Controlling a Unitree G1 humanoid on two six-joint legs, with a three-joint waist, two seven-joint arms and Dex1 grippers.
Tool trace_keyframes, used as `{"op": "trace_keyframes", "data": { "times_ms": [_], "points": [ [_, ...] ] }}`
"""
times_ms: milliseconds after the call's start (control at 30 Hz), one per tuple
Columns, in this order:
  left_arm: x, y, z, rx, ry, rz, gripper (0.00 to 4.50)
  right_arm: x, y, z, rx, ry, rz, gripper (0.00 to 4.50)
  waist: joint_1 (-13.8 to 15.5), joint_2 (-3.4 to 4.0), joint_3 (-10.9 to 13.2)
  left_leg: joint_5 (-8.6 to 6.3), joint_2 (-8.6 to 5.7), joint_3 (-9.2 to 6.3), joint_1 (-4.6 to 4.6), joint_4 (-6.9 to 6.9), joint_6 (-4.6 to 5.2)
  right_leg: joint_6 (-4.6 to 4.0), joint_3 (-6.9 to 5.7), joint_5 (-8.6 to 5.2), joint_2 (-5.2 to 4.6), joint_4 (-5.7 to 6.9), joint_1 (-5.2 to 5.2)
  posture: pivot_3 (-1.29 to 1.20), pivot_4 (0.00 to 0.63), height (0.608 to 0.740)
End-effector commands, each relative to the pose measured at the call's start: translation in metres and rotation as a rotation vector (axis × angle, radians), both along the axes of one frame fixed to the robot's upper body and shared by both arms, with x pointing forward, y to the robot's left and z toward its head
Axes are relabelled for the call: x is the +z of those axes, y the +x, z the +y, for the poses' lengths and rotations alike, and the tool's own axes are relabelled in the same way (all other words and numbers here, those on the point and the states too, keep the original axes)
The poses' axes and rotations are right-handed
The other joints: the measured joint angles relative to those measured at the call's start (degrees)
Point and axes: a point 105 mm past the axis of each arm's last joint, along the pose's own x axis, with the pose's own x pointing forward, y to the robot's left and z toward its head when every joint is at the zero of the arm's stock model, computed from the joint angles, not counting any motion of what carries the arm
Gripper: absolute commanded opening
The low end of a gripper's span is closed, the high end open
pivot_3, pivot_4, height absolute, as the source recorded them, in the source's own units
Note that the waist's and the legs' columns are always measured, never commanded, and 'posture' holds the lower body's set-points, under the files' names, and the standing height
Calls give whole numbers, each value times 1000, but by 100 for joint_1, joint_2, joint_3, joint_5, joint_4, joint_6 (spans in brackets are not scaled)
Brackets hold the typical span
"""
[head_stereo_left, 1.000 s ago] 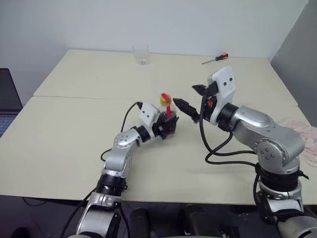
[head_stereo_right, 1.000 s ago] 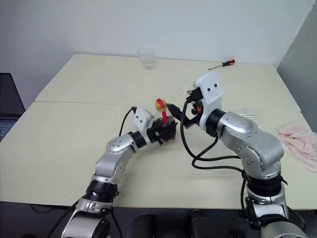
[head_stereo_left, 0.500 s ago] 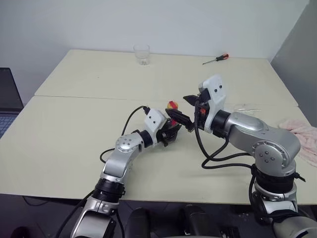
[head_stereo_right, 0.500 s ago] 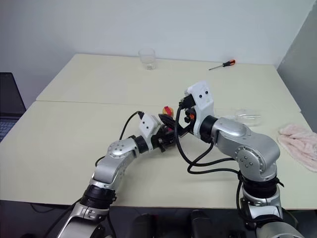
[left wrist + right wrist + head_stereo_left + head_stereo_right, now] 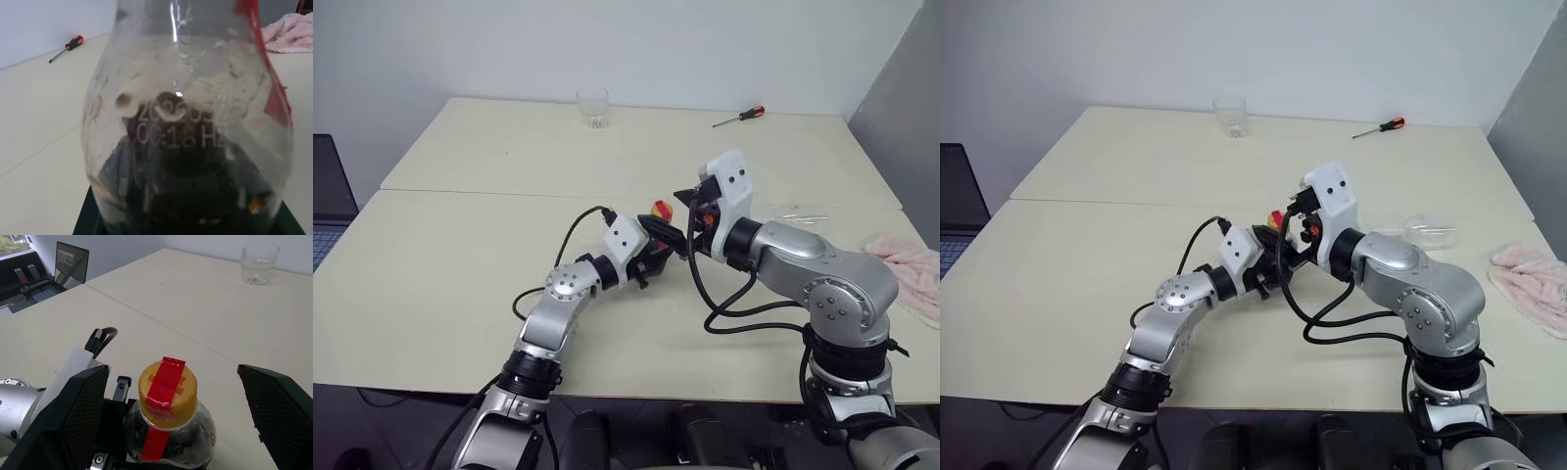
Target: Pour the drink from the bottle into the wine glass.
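Observation:
The bottle [image 5: 186,122] is a small clear plastic one with a bulbous body. It is held up over the middle of the table with my left gripper [image 5: 649,260] shut on its body. The dark drink [image 5: 186,196] fills its lower part. A red strip runs over its yellow cap [image 5: 167,392]. My right gripper [image 5: 172,382] is open, level with the cap, one black finger on each side and neither touching. A clear stemmed glass that looks like the wine glass [image 5: 1427,227] lies on its side on the table to the right.
A short clear tumbler [image 5: 593,106] stands at the table's far edge. A screwdriver [image 5: 741,116] with a red handle lies at the far right. A pink cloth [image 5: 911,269] lies at the right edge. A laptop [image 5: 328,196] sits off the table's left side.
My right gripper has come down and to the left, and its open fingers now flank the cap. The left gripper has rolled a little with the bottle, shifting the cap to the right.

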Motion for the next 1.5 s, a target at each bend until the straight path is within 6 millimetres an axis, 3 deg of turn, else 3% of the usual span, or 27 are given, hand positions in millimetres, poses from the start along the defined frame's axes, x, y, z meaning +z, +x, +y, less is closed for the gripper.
{"op": "trace_keyframes", "data": {
  "times_ms": [33,233,367,433,600,867,1033,1367,1500],
  "points": [
    [22,-1,-5,-19,-24,-86,1477,6,-3,1,13,17,-33,4500,0,0,0,0,0,0,0,0,0,0,0,0,0,0,0,0,150,740],
    [23,-1,-4,-14,-29,-88,1381,7,-2,1,15,29,-39,4500,0,0,0,0,0,-2,0,0,0,1,-1,-1,0,0,0,0,150,740],
    [23,-1,-3,-10,-29,-89,1325,8,-3,3,29,35,-43,3586,0,0,0,0,0,-2,-1,0,0,2,-1,-1,0,-1,0,0,150,740],
    [24,-1,-3,-8,-29,-90,1315,8,-4,4,35,37,-43,3540,0,0,0,0,0,-3,-1,0,0,2,-2,-1,0,-1,0,0,150,740],
    [24,-1,-3,-6,-29,-93,1314,8,-3,5,37,36,-44,2291,0,0,0,0,0,-4,-1,0,0,5,-2,-3,0,-1,0,0,150,740],
    [26,1,-2,0,-33,-98,1311,7,-4,5,43,32,-42,2247,0,0,0,0,0,-6,-1,-1,0,16,-2,-9,0,-2,0,0,150,740],
    [27,1,-2,1,-37,-100,1287,6,-4,6,49,30,-44,1233,0,0,0,0,0,-6,-2,-1,0,16,-2,-9,0,-2,0,0,150,740],
    [28,-1,-3,-13,-43,-94,1284,1,3,4,76,2,-56,1233,1,0,1,0,-1,-6,-2,-1,0,16,-3,-10,0,-3,0,0,150,740],
    [28,-3,-5,-40,-49,-81,1283,-3,6,0,272,2,-121,1233,1,0,1,0,-3,-5,-2,-1,0,17,-5,-10,0,-7,1,0,150,740]
  ]
}}
